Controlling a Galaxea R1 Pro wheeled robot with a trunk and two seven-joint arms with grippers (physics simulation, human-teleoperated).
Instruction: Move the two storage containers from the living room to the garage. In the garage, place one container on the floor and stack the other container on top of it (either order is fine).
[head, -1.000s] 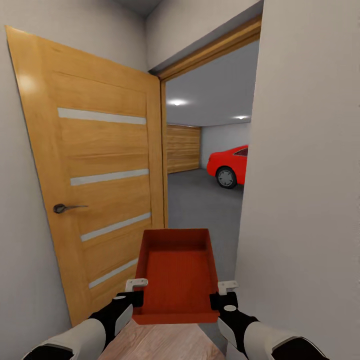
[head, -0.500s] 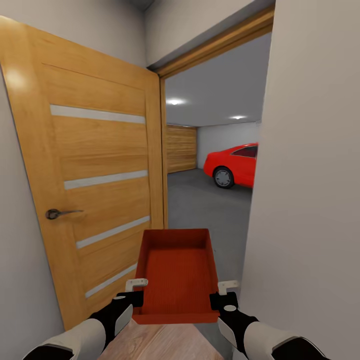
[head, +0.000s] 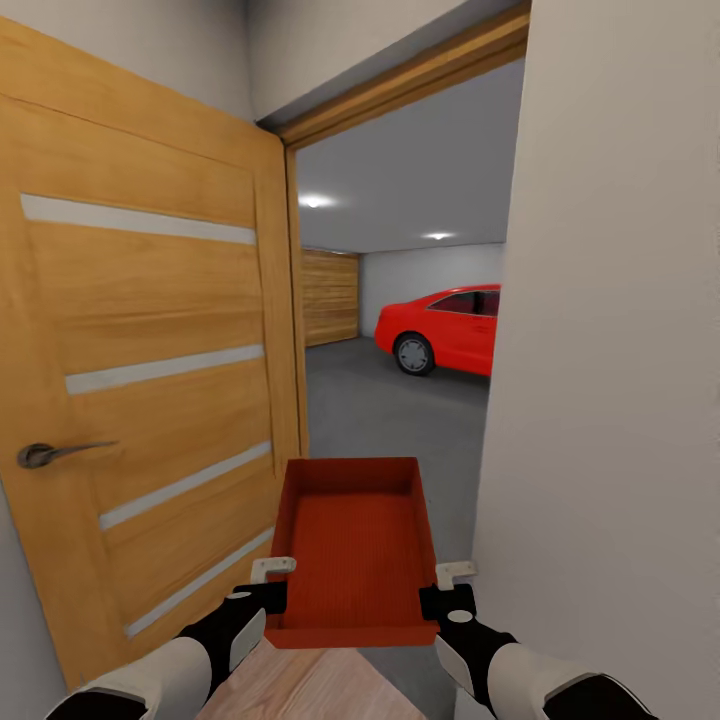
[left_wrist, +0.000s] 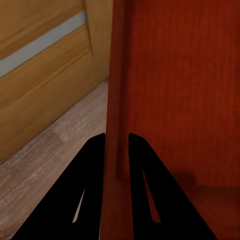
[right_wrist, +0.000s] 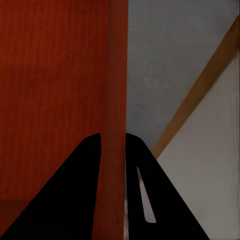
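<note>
Arms low and forward, left gripper (head: 268, 585) and right gripper (head: 442, 590) clamping container (head: 348, 545) side walls

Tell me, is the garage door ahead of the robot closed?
No, the wooden door stands swung open at the left, and the garage floor and a red car show through the doorway.

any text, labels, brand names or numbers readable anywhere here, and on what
None: no readable text in any view.
Storage container: plain red-orange walls, no label; each hand, left hand and right hand, clamps a side wall.
Door: only pale frosted strips, no sign.
Red car: no plate or badge legible, too small.
</note>
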